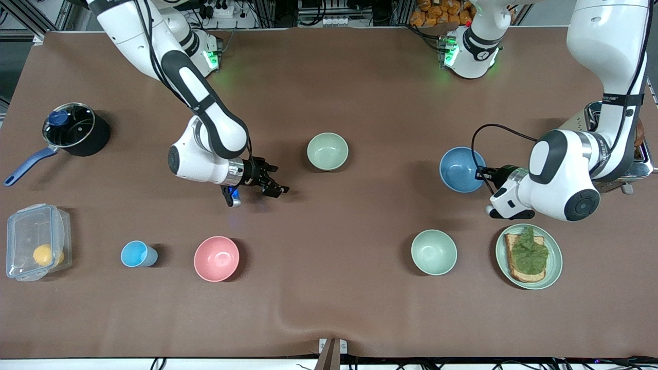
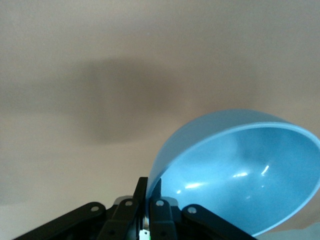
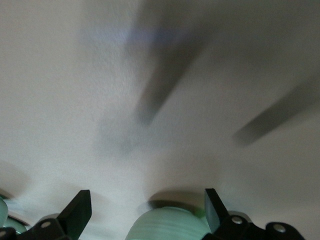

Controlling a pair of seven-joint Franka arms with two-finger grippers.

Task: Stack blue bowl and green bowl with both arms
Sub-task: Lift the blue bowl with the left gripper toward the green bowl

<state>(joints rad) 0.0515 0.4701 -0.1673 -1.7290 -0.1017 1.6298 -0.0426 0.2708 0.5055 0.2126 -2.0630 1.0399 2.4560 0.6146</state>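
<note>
**Blue bowl gripped; green bowl lies toward mid-bench**

Left gripper [image 1: 482, 174] has its jaws pinched shut on the rim of the blue bowl [image 1: 461, 169], toward the left arm's end of the bench [image 1: 360, 318]. Wrist view shows the bowl tilted. Green bowl [image 1: 327, 151] sits near mid-bench, well apart, bare bench between. Right gripper [image 1: 271, 181] hangs just beside it, jaws wide open, holding nothing. That arm is nearer. Open room all round.

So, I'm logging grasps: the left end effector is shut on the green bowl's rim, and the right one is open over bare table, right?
Not quite: the left end effector is shut on the blue bowl, as the left wrist view shows. The right end effector is open.
</note>
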